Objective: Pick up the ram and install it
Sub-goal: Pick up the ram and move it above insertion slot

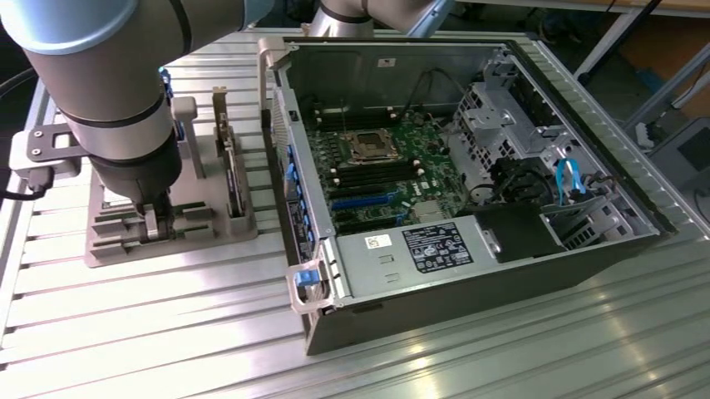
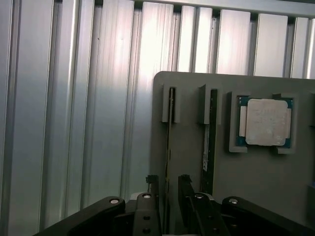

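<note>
Ram (image 2: 170, 128) first: it stands on edge in a slot of the grey holder (image 2: 187, 83), which sits on the slatted table (image 1: 166, 332) at the exterior view's left. The gripper (image 2: 168, 184) is down over it with its fingers spread, the thin stick running between them, and neither finger looks to be pressing on it. Just beside it a second stick (image 2: 209, 137) stands in its own slot, and further along a square silver processor chip (image 2: 266, 122) lies flat in a recess (neither is what the job wants). I'd call this the pick-up step, right at the point of taking hold — nothing lifted, nothing installed. A clean grip calls for fingers square to the board and clear of the neighbouring stick. Over at the exterior view's right the open computer case (image 1: 444, 299) lies on its side — motherboard (image 1: 388, 179) bare, its dark memory slots (image 1: 332, 166) well apart from the holder.
</note>
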